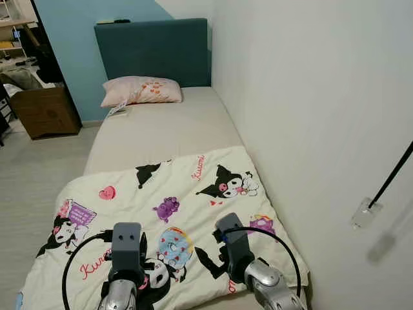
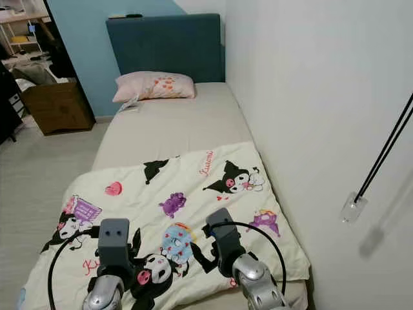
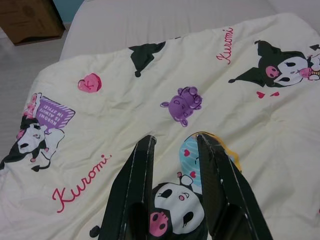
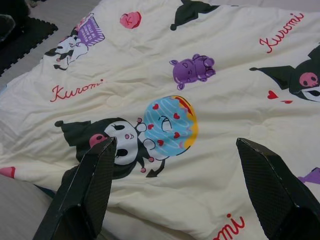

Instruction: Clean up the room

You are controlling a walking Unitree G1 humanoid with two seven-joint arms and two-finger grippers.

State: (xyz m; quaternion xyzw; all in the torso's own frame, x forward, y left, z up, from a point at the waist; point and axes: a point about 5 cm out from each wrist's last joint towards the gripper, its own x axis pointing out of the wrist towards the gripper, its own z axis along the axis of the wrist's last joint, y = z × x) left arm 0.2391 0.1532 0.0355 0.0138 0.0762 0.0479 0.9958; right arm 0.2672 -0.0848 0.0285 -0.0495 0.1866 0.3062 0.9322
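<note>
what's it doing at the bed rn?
The robot stands at the foot of the bed, both arms held over the Kuromi-print blanket that covers its lower half. The left gripper and right gripper are open above the blanket, holding nothing. A pink pillow lies by the headboard.

quilt (image 1: 193, 194): soft matt printed cloth
pillow (image 1: 139, 90): matt cloth
headboard (image 1: 155, 50): matt upholstery fabric
fingers (image 4: 87, 192): matt black, finely textured
</note>
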